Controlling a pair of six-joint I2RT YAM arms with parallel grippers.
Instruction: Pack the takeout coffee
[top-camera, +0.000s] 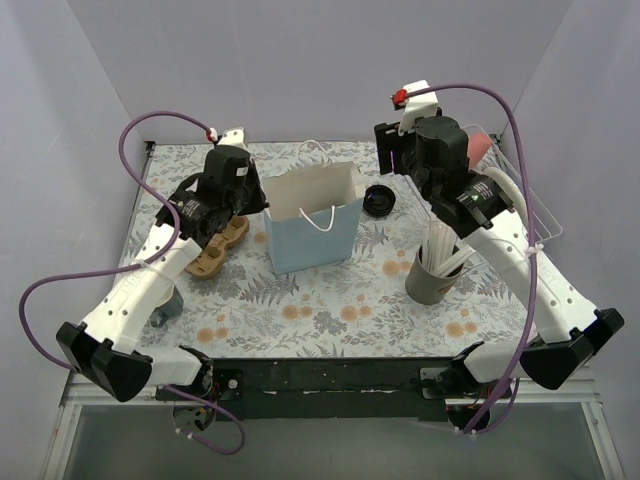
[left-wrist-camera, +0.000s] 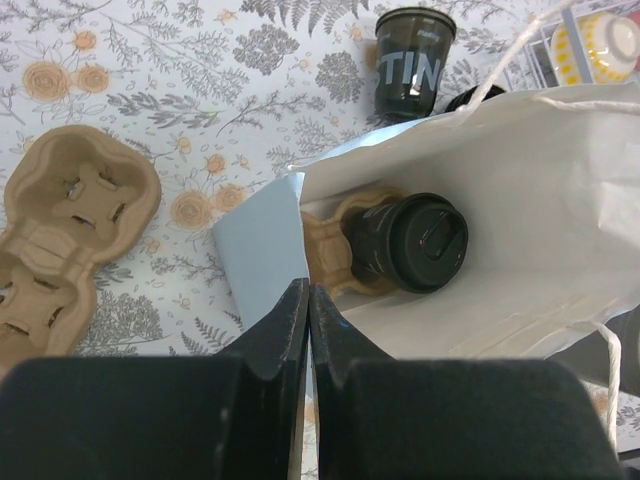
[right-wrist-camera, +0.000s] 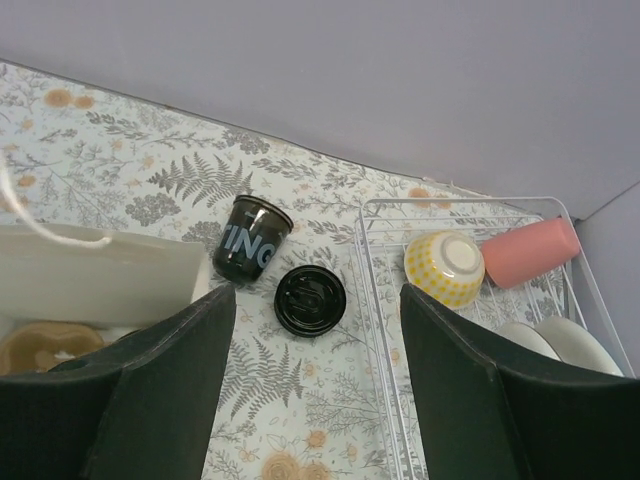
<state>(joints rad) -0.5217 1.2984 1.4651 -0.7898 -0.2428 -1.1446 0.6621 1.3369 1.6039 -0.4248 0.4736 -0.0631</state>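
Grey-leafed floral cloth with orange blooms covered the table (top-camera: 330, 310), walled by plain pale panels. At its centre stood a blue paper bag (top-camera: 315, 235), mouth open and white inside.

Seen from the left wrist, 1 lidded cup (left-wrist-camera: 405, 243) sat inside the bag, seated in a cardboard tray (left-wrist-camera: 325, 240) on the bag's floor. The left gripper (left-wrist-camera: 308, 300) hung above the bag's 9 o'clock wall, its 2 fingers pressed together with the wall's rim between them.

A 2nd cup, the open cup (right-wrist-camera: 250, 238), lay on its side on the cloth just outside the bag at the bag's 1 o'clock, white lettering facing the right wrist camera. The loose lid (right-wrist-camera: 310, 300) lay flat on the cloth at 4 o'clock from that cup, close beside it but apart. The right gripper (right-wrist-camera: 318, 290) hovered over this pair with its fingers spread wide, gripping nothing.

At 9 o'clock from the bag a spare cardboard carrier (top-camera: 220, 250) lay on the cloth, partly under the left arm. At 4 o'clock from the bag stood a grey holder (top-camera: 430, 280) of white utensils. A clear rack (right-wrist-camera: 375, 300) at the table's 2 o'clock corner held a yellow checked bowl (right-wrist-camera: 445, 268), a pink cup (right-wrist-camera: 530, 252) on its side, and white dishes.
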